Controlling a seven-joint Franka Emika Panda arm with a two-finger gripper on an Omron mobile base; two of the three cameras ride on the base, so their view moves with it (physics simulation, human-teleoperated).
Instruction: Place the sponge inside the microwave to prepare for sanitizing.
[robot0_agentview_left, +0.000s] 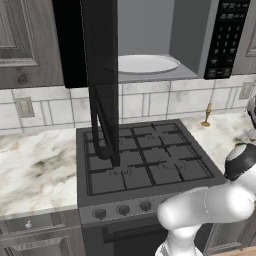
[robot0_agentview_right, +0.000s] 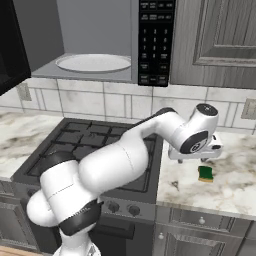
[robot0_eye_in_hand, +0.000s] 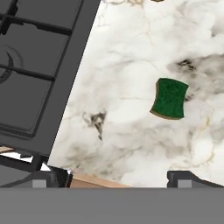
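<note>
Hand view looks down on the marble counter (robot0_eye_in_hand: 131, 127), where the sponge (robot0_eye_in_hand: 169, 98) lies flat with its dark green side up and a thin yellow edge showing below. It rests by itself on the bare stone, well apart from the dark stove (robot0_eye_in_hand: 39, 70) that takes up the left of that picture. The two dark fingers (robot0_eye_in_hand: 48, 178) stand wide apart at the bottom of the picture, one near each side, with nothing between them; the sponge lies above them and nearer the right-hand one, untouched. Right base view shows the white arm reaching across the front of the stove (robot0_agentview_right: 90, 145) to the counter (robot0_agentview_right: 225, 185) on its right, with the hand (robot0_agentview_right: 195, 152) hanging just above and beside the sponge (robot0_agentview_right: 205, 173), which sits near the counter's front edge. Above the stove the microwave (robot0_agentview_right: 155, 40) hangs with its door (robot0_agentview_left: 100, 75) swung fully open toward the room, so the grey inside and the white round plate (robot0_agentview_right: 93, 62) are exposed, and the keypad sits on its right. Left base view also shows a slim brass stand (robot0_agentview_left: 206, 116) upright on the counter against the tiled wall, to the right of the stove.
</note>
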